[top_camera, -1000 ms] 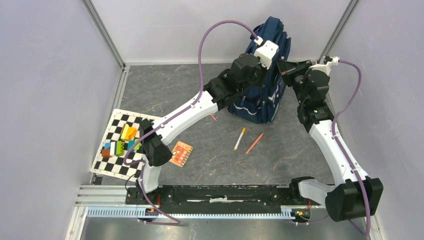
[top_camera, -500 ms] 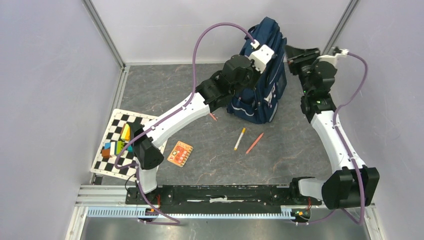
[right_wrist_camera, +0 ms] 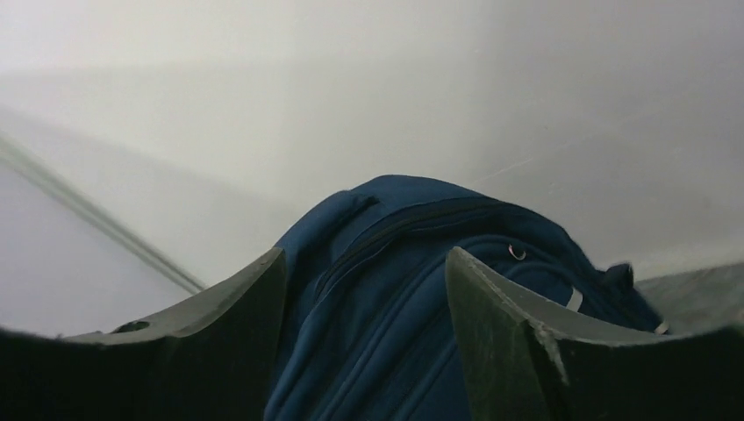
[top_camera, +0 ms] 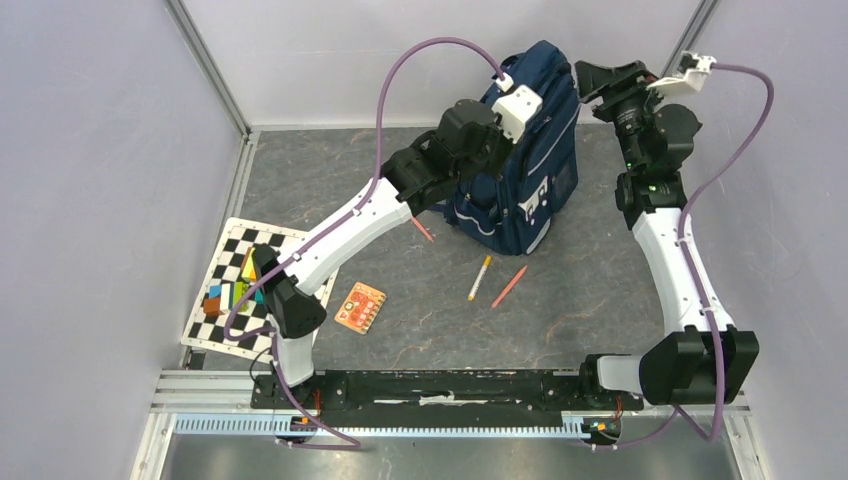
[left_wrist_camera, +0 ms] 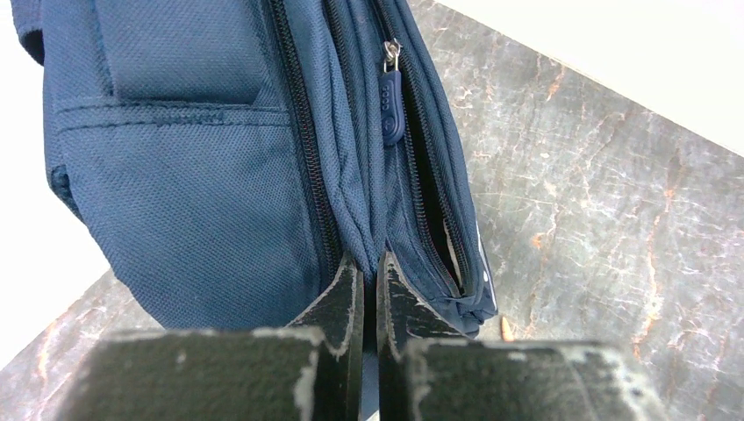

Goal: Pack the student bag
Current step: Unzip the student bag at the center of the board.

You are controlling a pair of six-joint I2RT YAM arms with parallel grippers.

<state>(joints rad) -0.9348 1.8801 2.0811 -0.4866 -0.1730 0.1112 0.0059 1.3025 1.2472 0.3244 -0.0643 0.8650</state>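
Right arm has swung up & back since 1 s ago, and the bag (top_camera: 530, 170) stands straighter. L to R: checkered mat (top_camera: 213, 335) w/ coloured blocks (top_camera: 232, 295), orange card (top_camera: 361, 306) beside it. Left gripper (left_wrist_camera: 370, 267) pressed together, pinching a fabric fold of the bag btwn its zips. Bag upright at back, centre-right. Yellow pen (top_camera: 480, 277) & red pencil (top_camera: 509, 286) lie just in front. Right gripper (right_wrist_camera: 365, 254) spread, up by the bag's top.
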